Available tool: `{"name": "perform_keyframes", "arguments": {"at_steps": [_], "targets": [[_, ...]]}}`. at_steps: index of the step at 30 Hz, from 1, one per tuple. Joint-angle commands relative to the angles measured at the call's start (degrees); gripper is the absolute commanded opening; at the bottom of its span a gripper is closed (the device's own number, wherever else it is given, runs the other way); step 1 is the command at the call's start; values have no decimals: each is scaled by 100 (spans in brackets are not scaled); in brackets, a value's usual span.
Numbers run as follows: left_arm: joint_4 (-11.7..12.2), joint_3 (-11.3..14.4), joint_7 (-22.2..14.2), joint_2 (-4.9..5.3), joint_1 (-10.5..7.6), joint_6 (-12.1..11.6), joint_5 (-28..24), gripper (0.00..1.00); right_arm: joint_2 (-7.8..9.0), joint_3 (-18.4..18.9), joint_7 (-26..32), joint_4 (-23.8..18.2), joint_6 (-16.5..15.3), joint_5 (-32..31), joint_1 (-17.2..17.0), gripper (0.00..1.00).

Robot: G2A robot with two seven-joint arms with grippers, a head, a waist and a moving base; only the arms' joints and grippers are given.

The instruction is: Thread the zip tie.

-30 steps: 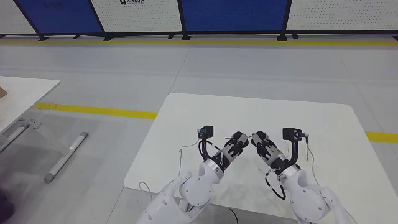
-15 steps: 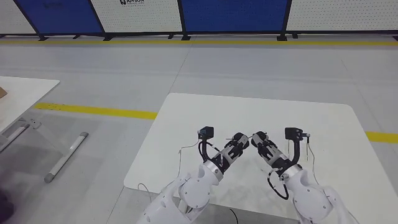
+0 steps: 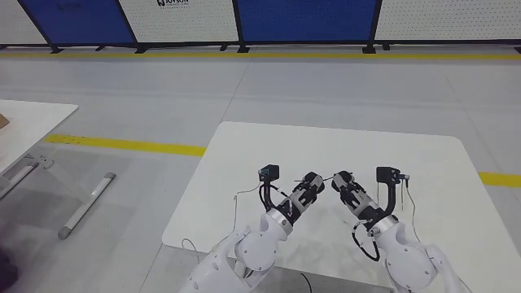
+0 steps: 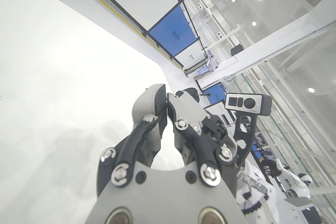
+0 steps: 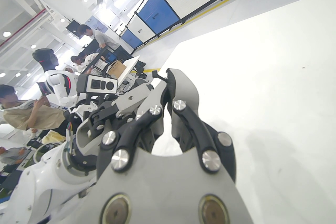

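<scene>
White table [image 3: 423, 155] is seen under both grippers, with bare surface spread ahead of and below the fingertips. Blue and white partition panels [image 3: 309, 4] are lined up far beyond the grippers, across the floor. A yellow floor line [image 3: 122, 144] is seen off to the left gripper's outer side, running in behind the table.

Left gripper [image 3: 314, 181] is held above the table, raised off the surface. Its fingers are pressed together, pads touching at the tips in the left wrist view. Whether anything is pinched between them cannot be told.

Right gripper [image 3: 337, 180] is held just beside the left one, tip angled toward tip, with a small gap between the two. Its fingers are closed too, clamped on the zip tie [image 5: 156, 75]. A short black end of the tie is seen sticking out just past the right fingertips, on the side toward the left gripper. More of the tie is seen as a thin dark piece sticking out on the right gripper's far side.

In the top view a thin dark line is seen across the gap between the two tips, too small to be made out. The zip tie is held in the air at the right gripper's tip, clear of the table and near the left gripper's tip. Contact between the tie and the left gripper cannot be told.
</scene>
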Motion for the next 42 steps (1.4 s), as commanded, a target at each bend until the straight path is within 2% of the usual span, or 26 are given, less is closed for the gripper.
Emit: {"name": "perform_keyframes", "arguments": {"at_steps": [1, 6, 17, 19, 20, 21, 34, 35, 36, 42], "targets": [[7, 3, 7, -3, -2, 4, -5, 49, -1, -9, -25, -2, 23, -32, -7, 0], [12, -8, 52, -12, -2, -4, -60, 47, -4, -4, -76, 33, 66, -51, -14, 0], [34, -67, 80, -12, 29, -50, -92, 21, -5, 32, -138, 34, 106, -77, -18, 0], [39, -79, 86, -13, 29, -49, -106, 9, -4, 34, -147, 27, 121, -110, -19, 0], [41, -81, 87, -14, 29, -49, -108, 9, -5, 31, -150, 25, 125, -117, -20, 0], [45, -84, 87, -15, 27, -47, -111, 0, -5, 27, -151, 23, 127, -122, -19, 0], [45, -82, 20, -21, 3, -49, -94, 0, -13, -6, -108, 41, 61, -89, 9, 2], [46, -80, 19, -22, 1, -49, -94, 0, -13, -3, -101, 41, 45, -74, 7, 45], [47, -79, 19, -23, -1, -49, -98, 0, -12, 1, -94, 42, 26, -61, 5, 98], [50, -99, 146, -44, -10, -11, -228, 0, -2, 15, -36, 31, -79, -79, -13, 100]]}}
